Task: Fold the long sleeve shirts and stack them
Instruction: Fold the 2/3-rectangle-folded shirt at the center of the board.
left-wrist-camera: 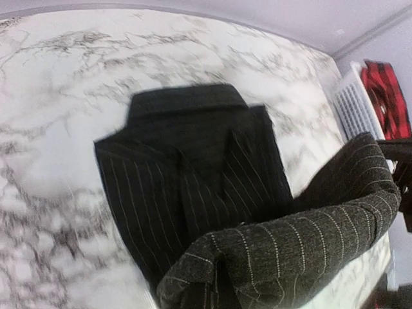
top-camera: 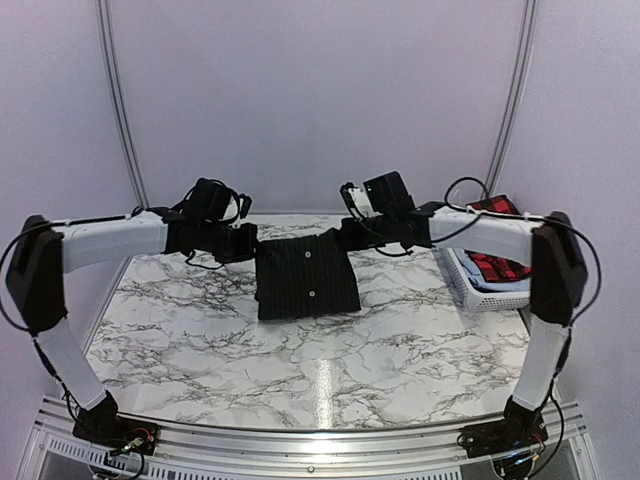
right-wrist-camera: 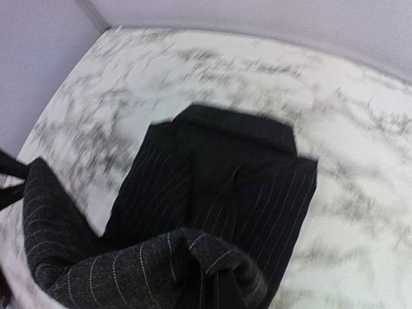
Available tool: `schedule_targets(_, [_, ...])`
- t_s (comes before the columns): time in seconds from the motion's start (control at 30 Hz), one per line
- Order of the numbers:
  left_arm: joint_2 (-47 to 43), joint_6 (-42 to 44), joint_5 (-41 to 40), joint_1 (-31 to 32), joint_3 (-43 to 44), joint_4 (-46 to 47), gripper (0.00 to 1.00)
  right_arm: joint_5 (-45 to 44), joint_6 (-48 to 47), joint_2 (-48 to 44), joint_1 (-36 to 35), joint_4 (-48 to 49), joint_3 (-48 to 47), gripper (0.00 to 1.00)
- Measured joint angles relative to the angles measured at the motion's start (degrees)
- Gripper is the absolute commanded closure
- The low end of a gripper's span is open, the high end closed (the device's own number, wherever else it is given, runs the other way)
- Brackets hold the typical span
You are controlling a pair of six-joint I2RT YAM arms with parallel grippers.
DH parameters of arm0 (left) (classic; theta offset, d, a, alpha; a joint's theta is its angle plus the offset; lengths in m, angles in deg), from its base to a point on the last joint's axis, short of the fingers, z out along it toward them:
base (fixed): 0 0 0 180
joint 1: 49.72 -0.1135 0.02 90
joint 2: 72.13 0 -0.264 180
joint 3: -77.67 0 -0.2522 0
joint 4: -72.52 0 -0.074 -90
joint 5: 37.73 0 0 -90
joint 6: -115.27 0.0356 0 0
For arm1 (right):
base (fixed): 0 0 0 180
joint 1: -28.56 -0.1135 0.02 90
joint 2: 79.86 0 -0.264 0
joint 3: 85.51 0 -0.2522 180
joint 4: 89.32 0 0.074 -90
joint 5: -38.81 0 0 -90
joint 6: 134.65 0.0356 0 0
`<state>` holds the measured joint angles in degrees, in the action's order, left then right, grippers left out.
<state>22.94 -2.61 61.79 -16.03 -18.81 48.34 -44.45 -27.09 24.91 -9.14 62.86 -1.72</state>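
Note:
The black pinstriped long sleeve shirt (top-camera: 305,272) is held up partly folded over the middle back of the marble table (top-camera: 200,330), buttons facing the front. My left gripper (top-camera: 248,243) is shut on its far left edge. My right gripper (top-camera: 352,234) is shut on its far right edge. In the left wrist view a lifted band of pinstriped cloth (left-wrist-camera: 290,251) covers my fingers, above the flat part of the shirt (left-wrist-camera: 187,167). The right wrist view shows the same: bunched cloth (right-wrist-camera: 148,270) hides the fingers above the flat shirt (right-wrist-camera: 225,174). The red-and-black checked shirt (top-camera: 497,266) lies in the basket.
A white lattice basket (top-camera: 480,290) stands at the table's right edge, beside my right arm; it also appears in the left wrist view as the basket (left-wrist-camera: 353,106) with red checked cloth (left-wrist-camera: 386,96). A curved metal frame and pale walls ring the back.

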Motion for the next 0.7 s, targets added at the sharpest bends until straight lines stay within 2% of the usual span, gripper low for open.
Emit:
schedule_targets(0.1, [15.89, -0.79, 1.38, -5.88, 13.25, 0.31, 1.0, 0.2, 0.17, 17.44, 3.96, -0.02, -16.65, 1.0])
schedule_targets(0.2, [31.1, -2.32, 3.23, -9.64, 24.61, 1.51, 1.0, 0.37, 0.66, 29.79, 6.32, -0.15, -27.1, 1.0])
schedule_targets(0.3, [38.97, -3.69, 5.66, -10.82, 28.09, 2.12, 1.0, 0.92, 1.53, 36.68, 8.13, -1.22, -30.88, 1.0])
schedule_targets(0.37, [39.32, -4.17, 6.34, -10.62, 29.22, 2.1, 1.0, 1.31, 2.12, 37.42, 8.55, -0.57, -29.53, 1.0])
schedule_targets(0.43, [38.64, -4.52, 6.8, -9.86, 28.09, 2.8, 1.0, 1.75, 2.56, 35.06, 8.59, 1.03, -25.88, 1.0])
schedule_targets(0.53, [34.69, -5.42, 7.41, -7.91, 20.06, 6.71, 1.0, 2.71, 3.43, 29.4, 8.33, 3.37, -16.33, 1.0])
schedule_targets(0.7, [18.88, -9.75, 5.46, -0.37, -4.09, 14.21, 1.0, 4.42, 4.55, 16.39, 6.32, 9.53, 4.81, 1.0])
